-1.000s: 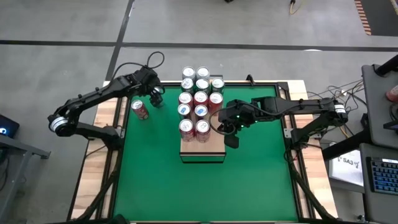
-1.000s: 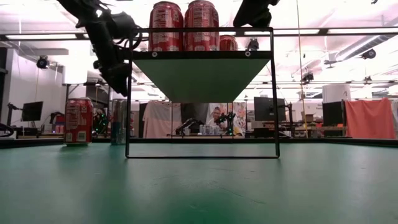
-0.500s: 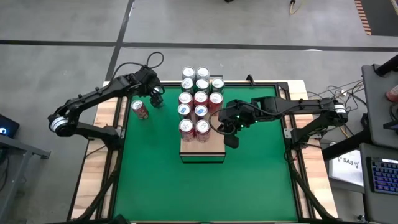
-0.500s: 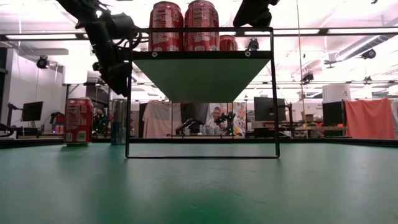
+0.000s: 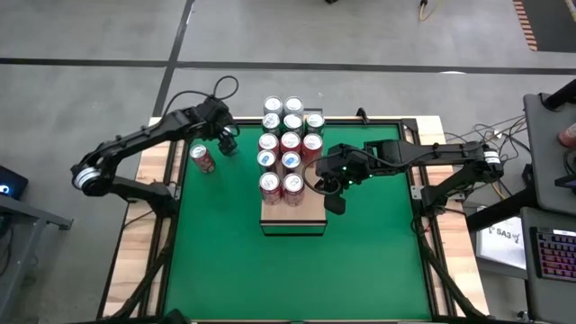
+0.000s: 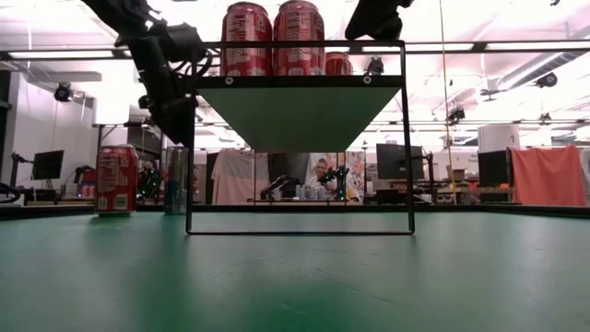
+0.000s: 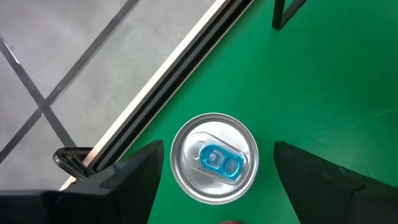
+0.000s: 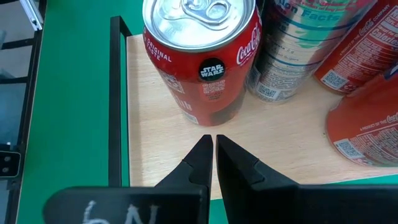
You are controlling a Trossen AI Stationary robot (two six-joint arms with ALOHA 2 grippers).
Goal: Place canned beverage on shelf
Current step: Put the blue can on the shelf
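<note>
A silver can with a blue tab [image 7: 214, 158] stands upright on the green mat near the table's far left corner. My left gripper [image 5: 225, 144] hovers above it, open, its fingers [image 7: 140, 171] on either side of the can's top with gaps to it. The shelf [image 5: 301, 216], a pale wooden board on a dark frame [image 6: 300, 81], carries several cans [image 5: 290, 139] on its far part. My right gripper [image 8: 213, 142] is shut, empty, above the board's bare near right part, facing a red cola can [image 8: 202, 59].
A loose red can [image 5: 203, 158] stands upright on the mat just left of my left gripper. The table's wooden rim [image 5: 153, 180] and dark edge rail [image 7: 180, 81] run close by the silver can. Bare green mat [image 5: 297, 279] lies toward the near edge.
</note>
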